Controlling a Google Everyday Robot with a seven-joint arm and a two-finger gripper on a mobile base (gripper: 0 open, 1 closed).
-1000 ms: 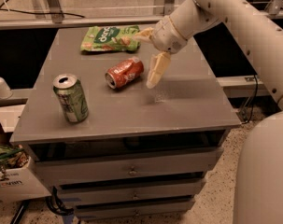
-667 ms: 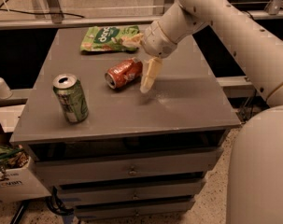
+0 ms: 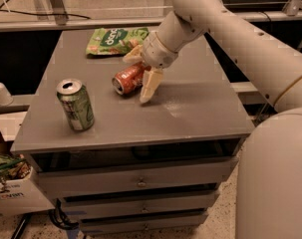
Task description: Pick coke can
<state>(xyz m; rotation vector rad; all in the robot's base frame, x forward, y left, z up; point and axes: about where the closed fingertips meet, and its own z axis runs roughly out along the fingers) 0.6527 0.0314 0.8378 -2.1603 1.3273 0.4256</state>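
Here the pale two-finger gripper (image 3: 137, 78), open and empty, straddles the toppled red-orange aluminium coke can (image 3: 123, 80); closing looks next.

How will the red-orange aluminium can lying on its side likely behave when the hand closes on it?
The red-orange aluminium can lies on its side on the grey table, so it may roll if nudged. It is small and probably light and thin-walled, so it may crush easily. The open hand straddles it.

Coke can (image 3: 125, 79) end hidden within spread gripper (image 3: 136, 78) straddling it; contact indiscernible; arm (image 3: 230, 29) behind gripper cut off by frame edge.
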